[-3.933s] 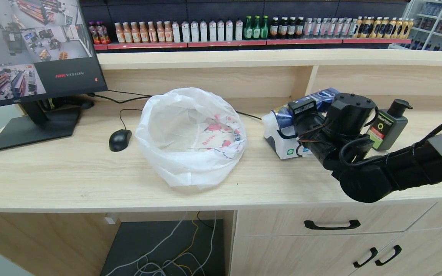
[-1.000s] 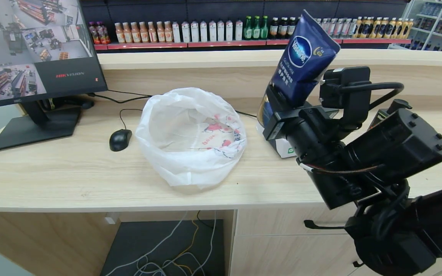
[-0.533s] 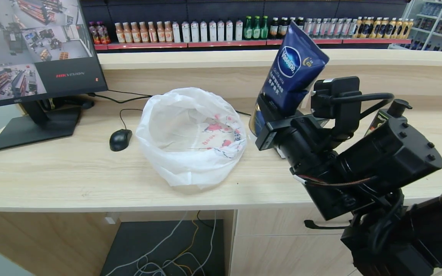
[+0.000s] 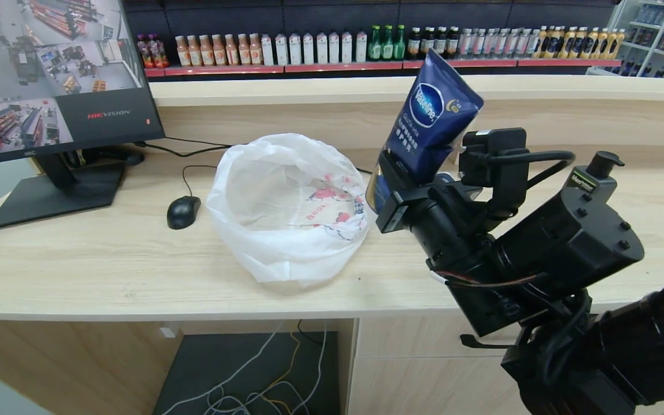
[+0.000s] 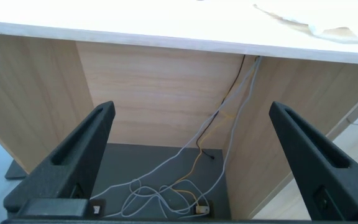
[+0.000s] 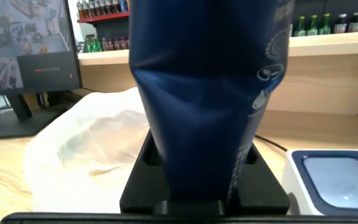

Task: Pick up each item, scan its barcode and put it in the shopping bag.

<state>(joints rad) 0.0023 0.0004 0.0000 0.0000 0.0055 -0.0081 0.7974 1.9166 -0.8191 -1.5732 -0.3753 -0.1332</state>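
Above the counter, in the head view, the right gripper is clamping a blue tube by its lower end, the tube tilting upward; a white shopping bag is sitting open just left of the gripper. Below the counter edge, in the left wrist view, the left gripper is hanging wide open, gripping nothing, loose cables beyond it. Ahead of the right gripper, in its wrist view, a white scanner is sitting near the bag.

Black right arm, cylindrical screw-studded joints, looped black cable, red wires, left end effector with angular black fingers
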